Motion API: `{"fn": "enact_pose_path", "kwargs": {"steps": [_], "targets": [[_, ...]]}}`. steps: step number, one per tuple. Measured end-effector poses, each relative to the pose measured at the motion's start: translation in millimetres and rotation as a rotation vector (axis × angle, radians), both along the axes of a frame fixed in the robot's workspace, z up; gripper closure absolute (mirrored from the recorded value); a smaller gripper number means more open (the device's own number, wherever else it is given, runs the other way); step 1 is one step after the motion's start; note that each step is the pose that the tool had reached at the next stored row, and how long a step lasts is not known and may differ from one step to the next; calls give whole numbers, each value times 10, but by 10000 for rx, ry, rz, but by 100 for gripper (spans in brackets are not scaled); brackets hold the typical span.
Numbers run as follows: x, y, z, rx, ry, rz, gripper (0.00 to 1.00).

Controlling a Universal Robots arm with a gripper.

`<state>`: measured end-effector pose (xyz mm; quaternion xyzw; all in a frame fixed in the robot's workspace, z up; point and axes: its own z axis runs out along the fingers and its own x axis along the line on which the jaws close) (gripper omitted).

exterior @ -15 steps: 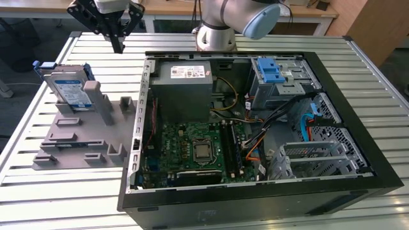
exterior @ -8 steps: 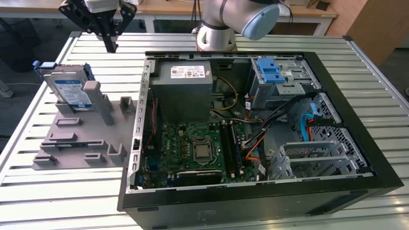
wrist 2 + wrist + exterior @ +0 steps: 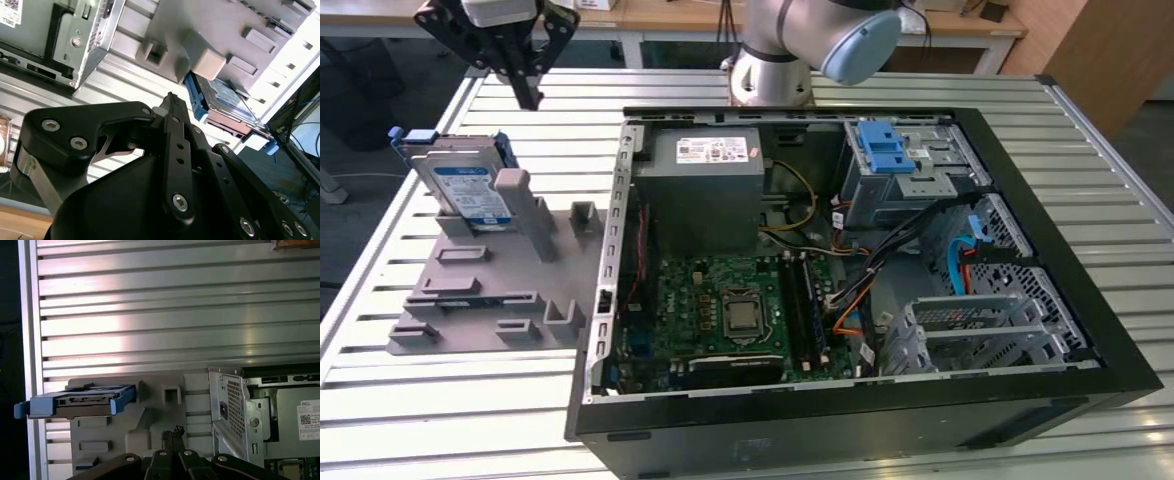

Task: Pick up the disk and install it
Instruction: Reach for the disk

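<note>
Here, the arm's gripper (image 3: 528, 98) hangs over the far corner of the slatted metal table (image 3: 454, 400) at the exterior view's left. Its two black fingers are drawn together to a point and hold nothing. Both wrist views show the same pinched tips (image 3: 171, 100) (image 3: 173, 432) with no gap between them.

The disk (image 3: 464, 190) stands on edge in a grey holder (image 3: 480, 290), just nearer than the gripper and below it, clear of the fingers. Its blue-and-white label faces the exterior camera, with blue rails along its sides. In the first wrist view the disk (image 3: 80, 402) shows edge-on with a blue rail at each end, seated in the grey holder (image 3: 150, 405). In the second wrist view the disk (image 3: 227, 97) leans against the holder (image 3: 210, 30) beyond the fingertips.

To the exterior view's right of the holder, an open computer case (image 3: 1067, 380) lies on its side on the table. A grey power supply box (image 3: 707, 170) sits at the case's far end, toward the exterior view's left. A blue latch piece (image 3: 887, 150) sits farther toward the exterior view's right, and the motherboard (image 3: 734, 310) lies nearer. The arm's base (image 3: 774, 70) stands on the far side of the case.
</note>
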<state>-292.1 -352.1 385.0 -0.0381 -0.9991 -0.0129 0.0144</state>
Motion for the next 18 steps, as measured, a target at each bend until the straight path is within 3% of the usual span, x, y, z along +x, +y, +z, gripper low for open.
{"fn": "enact_pose_path", "kwargs": {"steps": [18], "targets": [[-456,0,-44,-8,51,-2,89]]}}
